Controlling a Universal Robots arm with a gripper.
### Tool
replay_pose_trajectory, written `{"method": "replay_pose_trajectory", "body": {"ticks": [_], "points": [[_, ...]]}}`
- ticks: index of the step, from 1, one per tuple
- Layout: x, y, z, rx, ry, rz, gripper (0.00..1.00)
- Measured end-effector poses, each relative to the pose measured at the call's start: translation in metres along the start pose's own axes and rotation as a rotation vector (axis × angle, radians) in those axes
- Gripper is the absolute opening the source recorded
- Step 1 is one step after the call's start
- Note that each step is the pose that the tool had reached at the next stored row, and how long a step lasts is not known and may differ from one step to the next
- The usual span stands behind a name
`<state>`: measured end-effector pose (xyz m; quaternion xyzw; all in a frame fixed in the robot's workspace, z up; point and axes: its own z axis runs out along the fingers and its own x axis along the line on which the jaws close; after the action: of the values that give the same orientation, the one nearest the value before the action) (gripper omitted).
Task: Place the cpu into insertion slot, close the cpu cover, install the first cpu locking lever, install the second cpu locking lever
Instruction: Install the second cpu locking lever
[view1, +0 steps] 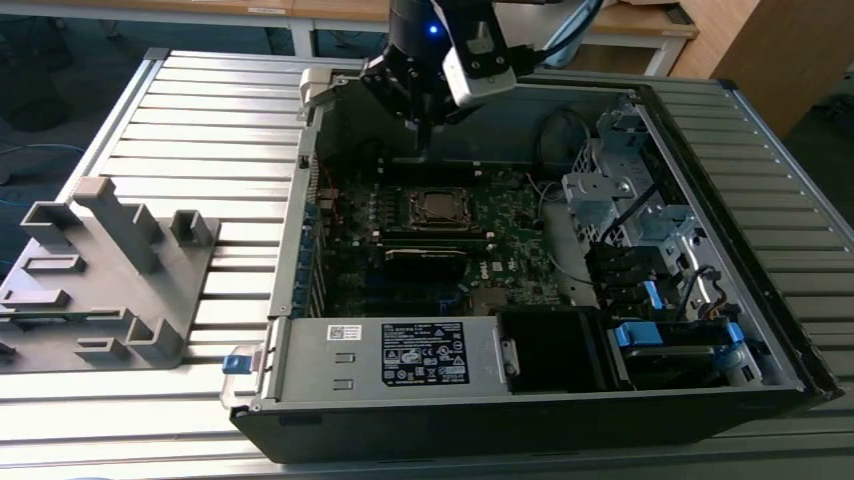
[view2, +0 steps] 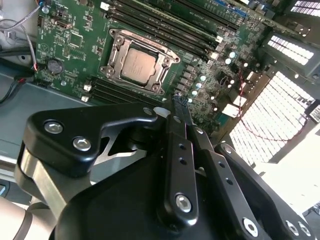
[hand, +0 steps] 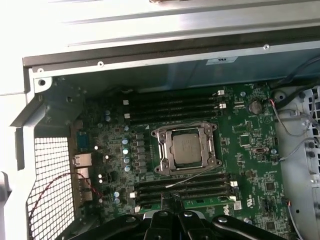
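The cpu (view1: 435, 208) lies flat in its socket on the green motherboard, its dull silver top showing in both wrist views (view2: 139, 66) (hand: 189, 148). The cpu cover (hand: 186, 131), a silver frame with an open window, lies down around the chip (view2: 131, 36). A thin wire lever (hand: 192, 177) runs at an angle beside the socket, and another follows the opposite edge. My gripper (view1: 422, 150) hangs above the board on the far side of the socket, clear of it. Its black fingers (view2: 176, 107) are pressed together with nothing between them.
The open computer case (view1: 300, 250) stands on a slatted metal table. A power supply (view1: 424, 355) with a black label fills the near end, and a drive cage (view1: 601, 190) with cables lines the exterior view's right. A grey plastic fixture (view1: 107, 270) sits outside the case.
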<state>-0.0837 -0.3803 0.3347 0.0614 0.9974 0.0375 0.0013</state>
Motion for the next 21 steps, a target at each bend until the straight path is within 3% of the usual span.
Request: {"method": "replay_pose_trajectory", "body": {"ticks": [6, 13, 21], "points": [[0.0000, -0.0001, 0.0017, -0.0011, 0.0000, 0.000, 0.10], [0.0000, -0.0009, 0.0114, -0.0009, 0.0001, 0.000, 0.10], [0.0000, -0.0009, 0.0120, -0.0009, 0.0001, 0.000, 0.10]]}}
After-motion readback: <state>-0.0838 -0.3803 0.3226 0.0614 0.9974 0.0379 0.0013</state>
